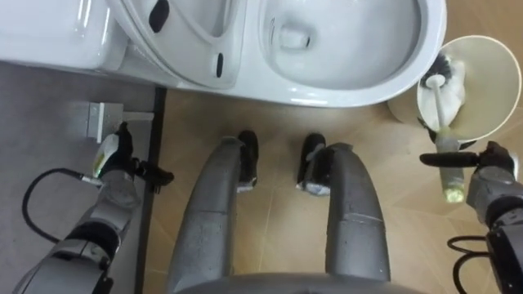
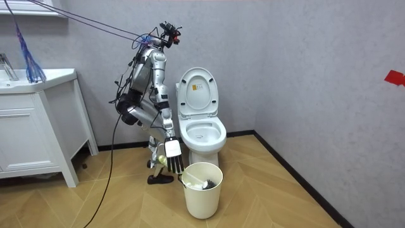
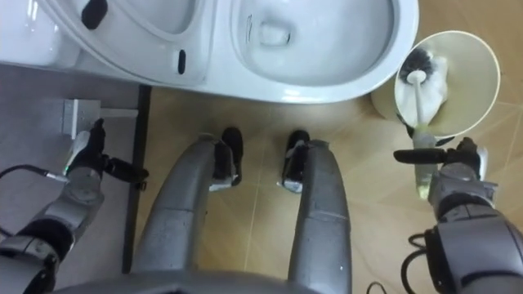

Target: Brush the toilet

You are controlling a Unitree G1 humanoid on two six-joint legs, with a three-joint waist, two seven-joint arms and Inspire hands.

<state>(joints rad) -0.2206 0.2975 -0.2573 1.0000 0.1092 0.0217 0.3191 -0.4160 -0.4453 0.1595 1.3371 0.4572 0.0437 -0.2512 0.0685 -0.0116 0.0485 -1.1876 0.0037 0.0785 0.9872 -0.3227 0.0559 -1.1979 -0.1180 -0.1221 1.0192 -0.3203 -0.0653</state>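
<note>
The white toilet [image 1: 327, 96] stands before me with its seat and lid [image 2: 197, 92] raised and the bowl open. To its right is a cream bin [image 1: 511, 90] with something white inside. The toilet brush [image 1: 440, 110] leans in it, dark bristle head down and handle end pointing toward me. My right hand [image 1: 490, 175] is at the bin's near edge, thumb laid across the handle and sticking out straight. In the room view that hand [image 2: 172, 158] hangs just left of the bin [image 2: 202, 190]. My left hand [image 1: 114, 159] hangs relaxed and holds nothing at the lower left.
I stand bent forward, close against the bowl's side, feet on wood flooring. A dark strip [image 1: 155, 163] divides the wood from grey wall at my left, where a white wall fitting [image 1: 102, 118] sits. A white vanity [image 2: 38, 126] stands at the room view's left.
</note>
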